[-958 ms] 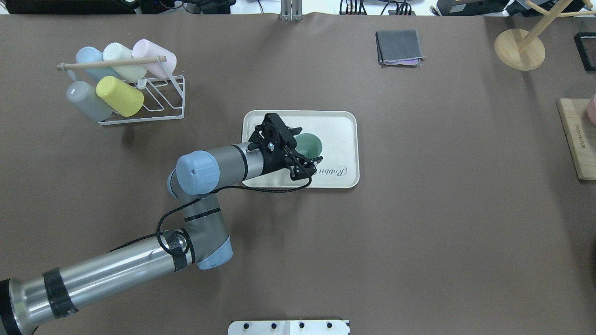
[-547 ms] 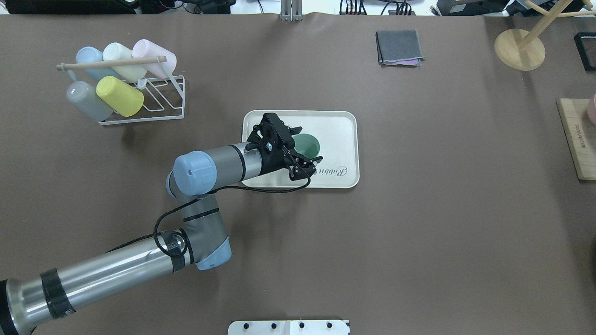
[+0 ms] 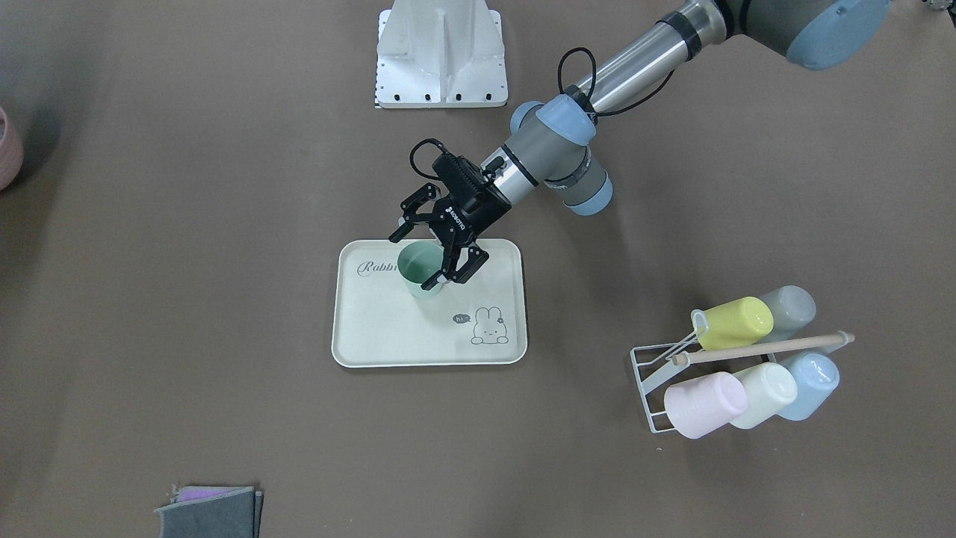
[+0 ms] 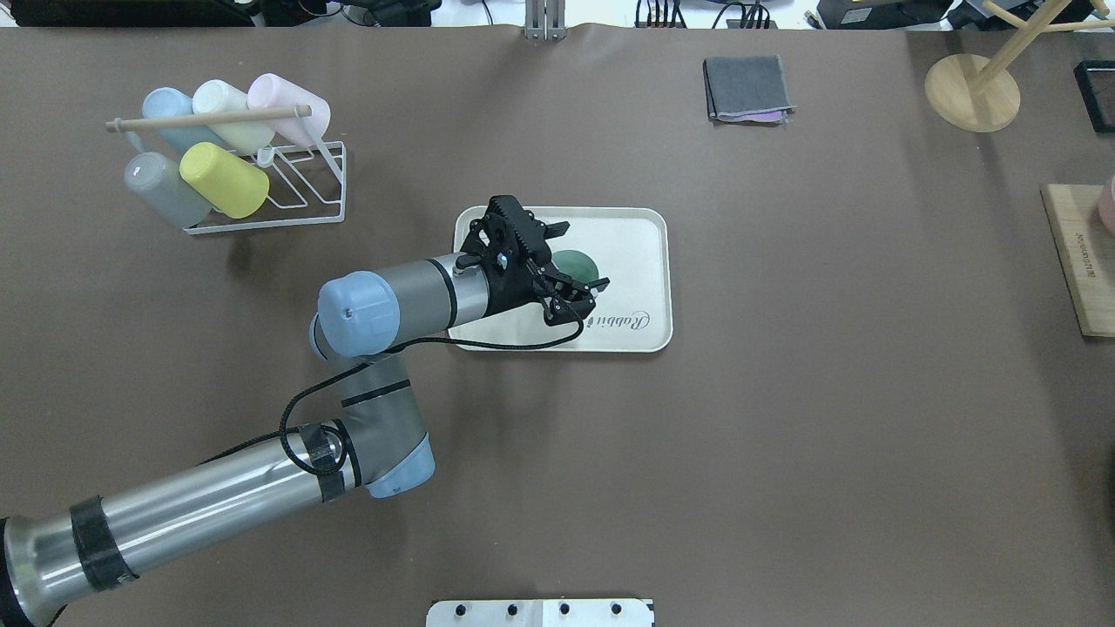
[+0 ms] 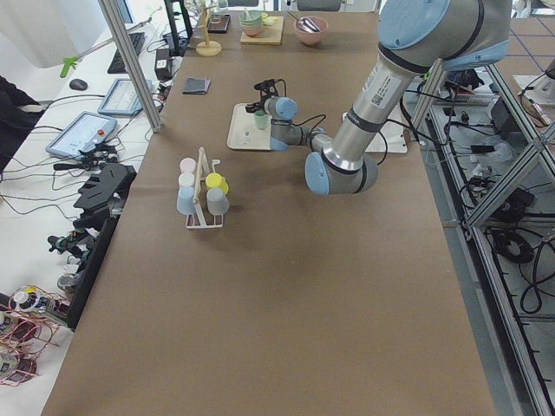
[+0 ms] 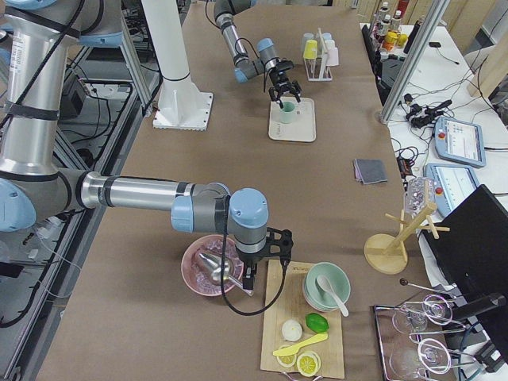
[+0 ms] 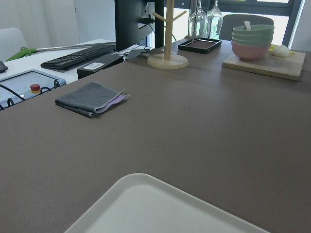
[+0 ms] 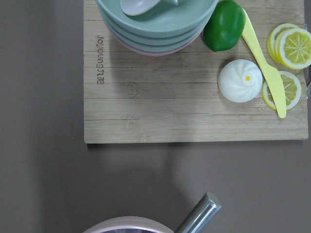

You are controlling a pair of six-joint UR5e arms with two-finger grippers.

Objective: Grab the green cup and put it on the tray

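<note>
The sage green cup (image 3: 420, 273) stands upright on the cream "Rabbit" tray (image 3: 388, 336), near the script end. My left gripper (image 3: 414, 261) is open, with its fingers spread on either side of the cup's rim. In the overhead view the cup (image 4: 579, 266) shows between the fingers of the left gripper (image 4: 582, 259) on the tray (image 4: 640, 239). The left wrist view shows a tray corner (image 7: 160, 208) and the things beyond it. My right gripper (image 6: 266, 255) shows only in the exterior right view, over a pink bowl (image 6: 208, 268). It is open.
A white wire rack (image 4: 287, 187) with several cups, one of them bright yellow-green (image 4: 225, 180), stands to the tray's left. A folded grey cloth (image 4: 747, 89), a wooden stand (image 4: 971, 91) and a cutting board (image 4: 1078, 257) lie to the right.
The left arm's elbow has hardly moved. The gripper has risen a little. It stays open around the cup, which has not moved.
</note>
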